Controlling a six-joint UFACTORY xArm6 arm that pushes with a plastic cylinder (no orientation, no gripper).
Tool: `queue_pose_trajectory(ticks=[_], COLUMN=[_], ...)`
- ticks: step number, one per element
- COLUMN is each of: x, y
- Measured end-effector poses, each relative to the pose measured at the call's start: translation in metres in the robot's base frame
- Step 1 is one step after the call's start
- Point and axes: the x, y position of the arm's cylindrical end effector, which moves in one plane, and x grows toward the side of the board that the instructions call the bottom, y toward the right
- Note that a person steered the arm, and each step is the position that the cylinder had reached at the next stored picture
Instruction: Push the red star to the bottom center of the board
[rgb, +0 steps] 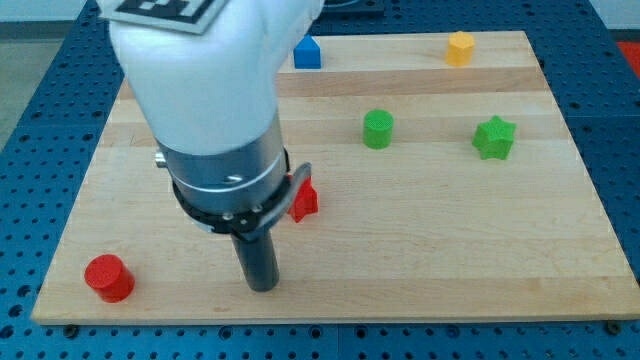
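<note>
The red star (305, 200) lies on the wooden board (430, 250), a little left of centre, partly hidden behind the arm. My tip (262, 287) rests on the board just below and left of the red star, close to the board's bottom edge. The rod is short and dark, under the large white and grey arm body.
A red cylinder (108, 277) stands at the bottom left corner. A green cylinder (378, 129) and a green star (494, 137) lie right of centre. A blue block (307, 53) and an orange block (459, 48) sit at the top edge.
</note>
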Motion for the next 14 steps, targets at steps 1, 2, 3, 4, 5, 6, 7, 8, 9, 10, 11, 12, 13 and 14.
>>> queue_pose_trajectory(ticks=[1, 2, 3, 4, 5, 6, 7, 8, 9, 10, 11, 12, 13, 14], x=[-0.031, -0.064, -0.095, -0.105, -0.105, -0.105, -0.099, -0.099, -0.099, -0.086, -0.076, -0.071, -0.061, -0.049], y=[-0.007, -0.016, -0.022, -0.007, 0.037, 0.055, 0.076, 0.093, 0.108, 0.111, 0.111, 0.109, 0.105, 0.112])
